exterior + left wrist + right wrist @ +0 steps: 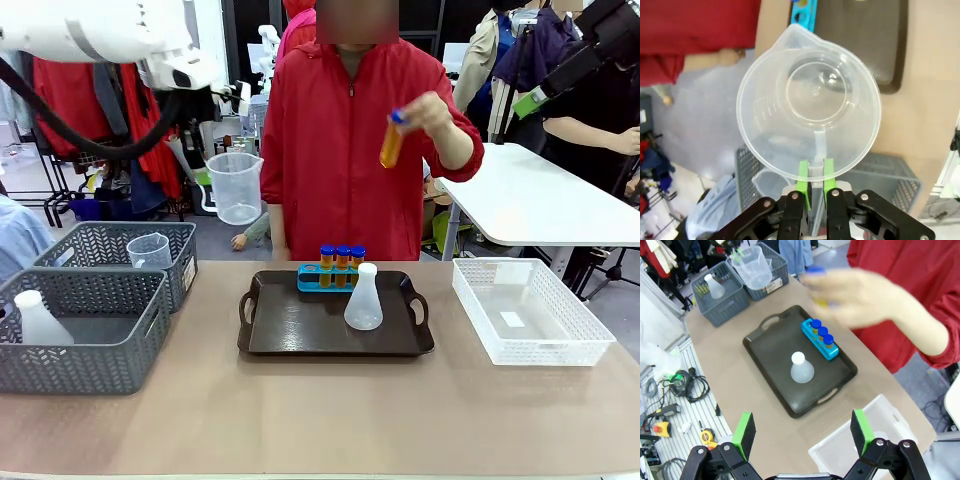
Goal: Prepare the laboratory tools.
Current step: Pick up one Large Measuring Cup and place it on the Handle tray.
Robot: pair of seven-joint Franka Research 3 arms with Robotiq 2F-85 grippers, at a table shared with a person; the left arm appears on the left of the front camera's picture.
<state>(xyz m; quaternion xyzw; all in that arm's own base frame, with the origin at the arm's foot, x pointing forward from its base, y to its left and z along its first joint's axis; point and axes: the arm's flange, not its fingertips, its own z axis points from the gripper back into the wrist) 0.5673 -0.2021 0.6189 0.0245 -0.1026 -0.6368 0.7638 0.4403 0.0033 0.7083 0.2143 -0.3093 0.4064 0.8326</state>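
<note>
Left of the tray, our left claw (813, 176) pinches the measuring beaker's (235, 186) handle, mouth upward; right claw (802, 432) wide.

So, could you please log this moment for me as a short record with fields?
left gripper: shut on the handle of the clear beaker, held up in the air
right gripper: open, holding nothing, high up at the table's right end
tray: carries the blue rack with three capped tubes and the conical flask
person's hand: holds up one orange tube
grey baskets: a second flask and a second beaker inside
white bin: right of the tray
</note>
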